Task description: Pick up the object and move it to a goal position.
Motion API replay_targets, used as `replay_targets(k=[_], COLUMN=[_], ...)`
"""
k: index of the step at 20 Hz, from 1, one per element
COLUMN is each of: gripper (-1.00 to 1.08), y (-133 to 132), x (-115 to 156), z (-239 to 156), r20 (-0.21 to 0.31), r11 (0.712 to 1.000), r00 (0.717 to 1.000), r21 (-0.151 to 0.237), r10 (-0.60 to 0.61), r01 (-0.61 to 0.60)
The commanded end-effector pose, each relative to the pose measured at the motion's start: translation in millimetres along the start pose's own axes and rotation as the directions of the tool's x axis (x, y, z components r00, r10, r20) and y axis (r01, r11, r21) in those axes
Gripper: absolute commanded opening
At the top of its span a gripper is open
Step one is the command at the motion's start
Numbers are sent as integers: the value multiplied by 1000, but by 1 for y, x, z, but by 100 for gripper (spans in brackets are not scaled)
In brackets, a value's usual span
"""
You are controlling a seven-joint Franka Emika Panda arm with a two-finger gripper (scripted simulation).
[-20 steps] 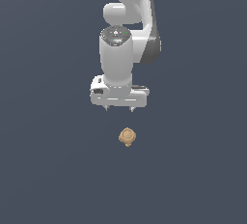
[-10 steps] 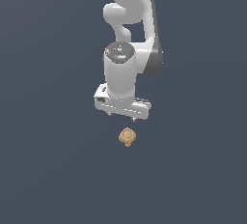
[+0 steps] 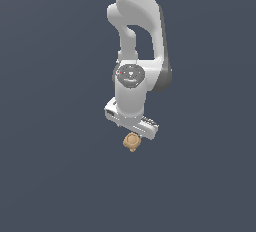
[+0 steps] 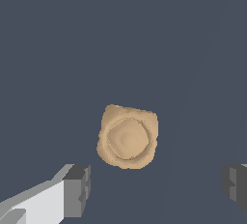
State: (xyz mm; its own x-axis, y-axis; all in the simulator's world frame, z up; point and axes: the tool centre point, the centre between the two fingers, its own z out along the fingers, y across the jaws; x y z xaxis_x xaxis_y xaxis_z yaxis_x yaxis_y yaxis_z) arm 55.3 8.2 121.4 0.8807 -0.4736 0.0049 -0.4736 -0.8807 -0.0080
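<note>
The desk [image 3: 55, 176] fills both views as one plain dark surface with nothing else on it that I can make out. Above it the white arm [image 3: 134, 31] reaches down through the middle of the exterior view, its wrist tilted so the hand sits at a slant.

The end effector [image 4: 157, 185] is spread wide: in the wrist view the two dark fingertips [image 4: 77, 183] stand well apart with bare desk between them, and nothing is held. In the exterior view the end effector [image 3: 134, 127] hangs just over the lump, very close, though I cannot tell whether it touches.

The object [image 4: 127, 137] rests on the desk, a small tan-orange rounded lump with a circular ridge on top (the nub shows only in the exterior view, at the object's [image 3: 131, 141] lower edge). It is much narrower than the gap.

The risk, as I judge it, is alignment. In the wrist view the object lies off the line joining the fingertips and nearer one of them, so a straight descent could close beside it or let that finger nudge it sideways. Its rounded flanks could also let it squirt out under the squeeze.
</note>
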Motion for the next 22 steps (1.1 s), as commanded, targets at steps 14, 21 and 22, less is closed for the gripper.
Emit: replay_targets(k=[14,21,22], gripper=[100,100,100], y=[-16,-15,-15], x=[6,5,5], z=[32,42,46], r20=[3,4,4], r11=[985,985,985], r00=[985,985,985], r21=[-9,-9,-9], r10=[174,171,171], r01=[-174,-171,-171])
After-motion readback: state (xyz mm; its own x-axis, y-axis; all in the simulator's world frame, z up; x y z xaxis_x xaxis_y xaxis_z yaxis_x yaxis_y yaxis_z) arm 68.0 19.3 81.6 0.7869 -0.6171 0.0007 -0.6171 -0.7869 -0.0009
